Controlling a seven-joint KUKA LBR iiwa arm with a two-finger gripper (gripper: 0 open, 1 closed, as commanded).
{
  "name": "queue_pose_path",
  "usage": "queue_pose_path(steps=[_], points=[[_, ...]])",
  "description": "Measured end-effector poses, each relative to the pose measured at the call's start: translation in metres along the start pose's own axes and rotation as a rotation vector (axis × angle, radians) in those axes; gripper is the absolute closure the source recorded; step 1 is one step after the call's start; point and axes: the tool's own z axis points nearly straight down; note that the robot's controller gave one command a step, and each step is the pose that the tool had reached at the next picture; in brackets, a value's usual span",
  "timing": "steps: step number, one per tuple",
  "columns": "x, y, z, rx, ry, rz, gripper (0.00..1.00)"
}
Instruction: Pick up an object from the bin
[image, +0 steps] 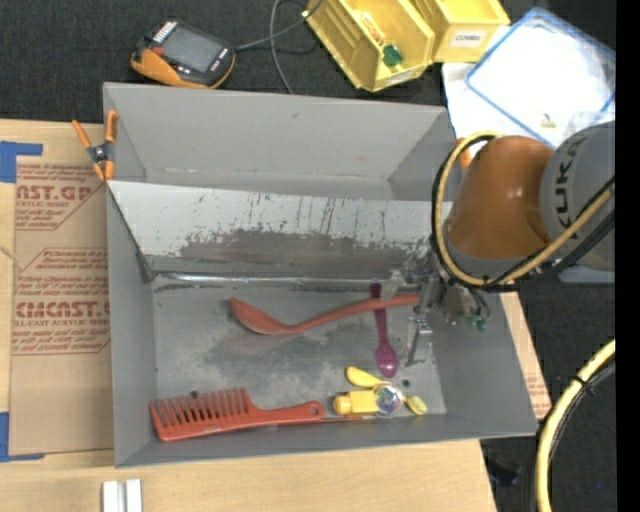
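The pincer (420, 335) is seen low at the right side of the bin (280, 140), at the handle end of the red spoon (300, 318). Whether it is spread or pressed together cannot be told. The red spoon is laid across the bin floor, bowl to the left. A purple spoon (386, 350) is found just left of the pincer, crossing the red handle. A comb (215, 412) and a yellow toy (375, 400) are laid along the front wall.
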Motion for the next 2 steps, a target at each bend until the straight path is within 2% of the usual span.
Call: queue_pose_path(steps=[1, 2], points=[[-0.002, 0.0, -0.005, 0.001, -0.007, -0.001, 0.0], [-0.014, 0.058, 0.072, -0.002, -0.004, -0.105, 0.0]])
